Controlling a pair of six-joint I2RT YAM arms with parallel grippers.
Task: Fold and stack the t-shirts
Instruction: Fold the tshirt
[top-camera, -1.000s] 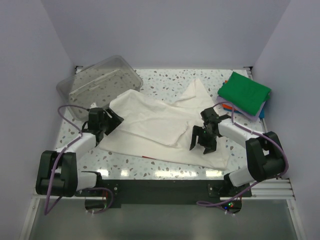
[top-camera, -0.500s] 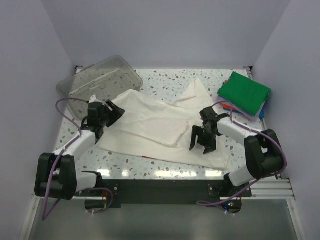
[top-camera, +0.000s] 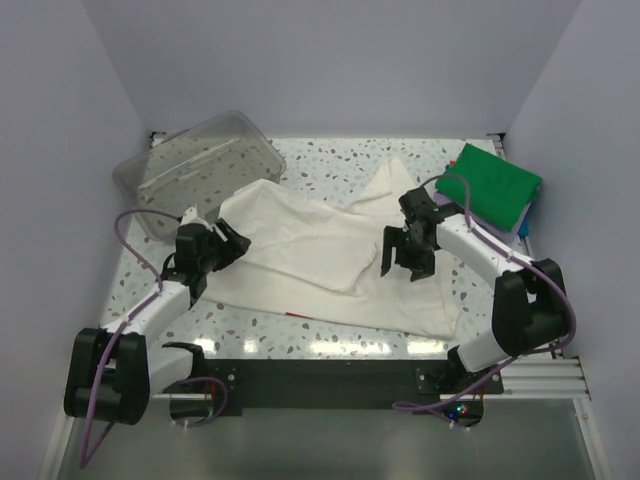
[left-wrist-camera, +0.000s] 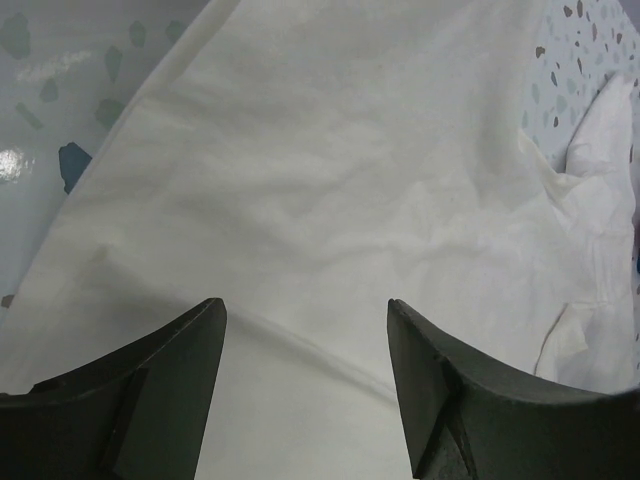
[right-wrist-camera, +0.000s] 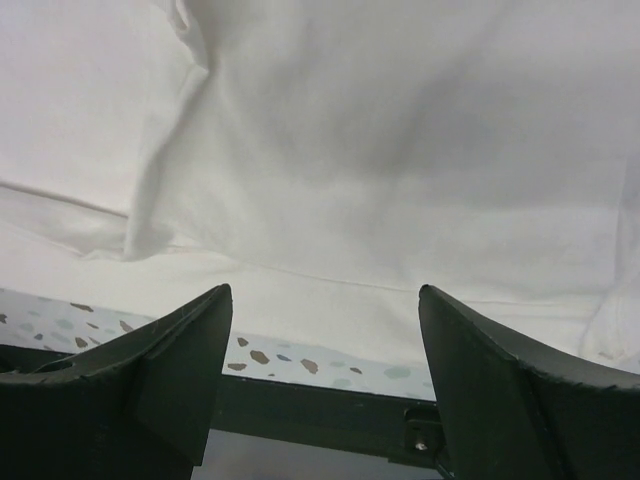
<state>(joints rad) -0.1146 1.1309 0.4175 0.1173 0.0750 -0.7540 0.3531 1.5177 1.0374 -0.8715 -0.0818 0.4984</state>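
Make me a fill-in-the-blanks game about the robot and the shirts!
The left gripper and right gripper are both ____.
The white t-shirt lies spread out, not yet ____.
The topmost folded t-shirt is ____.
The clear tub sits on the robot's ____ side.
Missing words: open, folded, green, left.
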